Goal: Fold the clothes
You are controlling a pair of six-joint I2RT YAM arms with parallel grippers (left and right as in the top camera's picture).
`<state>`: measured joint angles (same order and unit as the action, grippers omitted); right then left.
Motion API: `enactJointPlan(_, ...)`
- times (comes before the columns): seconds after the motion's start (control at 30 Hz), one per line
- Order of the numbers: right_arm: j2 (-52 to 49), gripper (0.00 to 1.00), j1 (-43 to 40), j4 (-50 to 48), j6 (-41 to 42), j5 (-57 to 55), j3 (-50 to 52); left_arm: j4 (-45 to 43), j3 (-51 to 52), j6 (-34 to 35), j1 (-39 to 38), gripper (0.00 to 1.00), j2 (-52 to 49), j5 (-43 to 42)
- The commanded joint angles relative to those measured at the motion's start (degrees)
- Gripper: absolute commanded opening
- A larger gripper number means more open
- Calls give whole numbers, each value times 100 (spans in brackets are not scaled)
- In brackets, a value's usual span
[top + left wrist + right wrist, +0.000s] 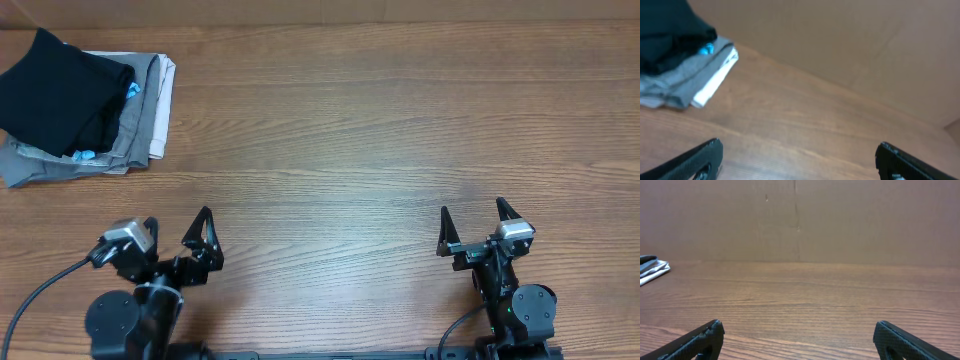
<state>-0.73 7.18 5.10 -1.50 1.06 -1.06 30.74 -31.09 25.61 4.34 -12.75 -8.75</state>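
Operator, at your ten o'clock a stack of folded garments (140, 120) lies near the far-left corner of the wood-grain desk (380, 150). A grey layer (685, 80) rests on a pale one (715, 82), with light-blue bits (133, 90) showing. A plain brown wall (840, 220) stands at twelve o'clock.

Soft matt black cloth shirt (55, 85) lies on smooth wood-grain table (350, 130).

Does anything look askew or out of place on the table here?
Yes. The black shirt sits rumpled and at an angle atop the folded grey and beige stack at the far-left corner of the table, not squared with it. Otherwise nothing stands out; the left gripper and right gripper are open and empty, well clear.
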Motion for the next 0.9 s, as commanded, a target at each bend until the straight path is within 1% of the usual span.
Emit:
enactJointPlan(0.0, 50, 100, 20, -28, 26, -55, 61, -839, 791, 188, -24, 100, 264, 42)
enactJointPlan(0.1, 50, 100, 20, -28, 26, -55, 61, -1598, 1335, 186, -24, 100, 455, 70)
enactJointPlan(0.23, 50, 100, 20, -28, 26, -55, 61, -2159, 1847, 188, -55, 100, 732, 350)
enactJointPlan(0.53, 50, 100, 20, -28, 26, -55, 61, -2719, 2439, 188, -289, 100, 896, 1198)
enactJointPlan(0.87, 50, 100, 20, -28, 26, -55, 61, -2828, 2903, 162, -291, 100, 1082, 1635)
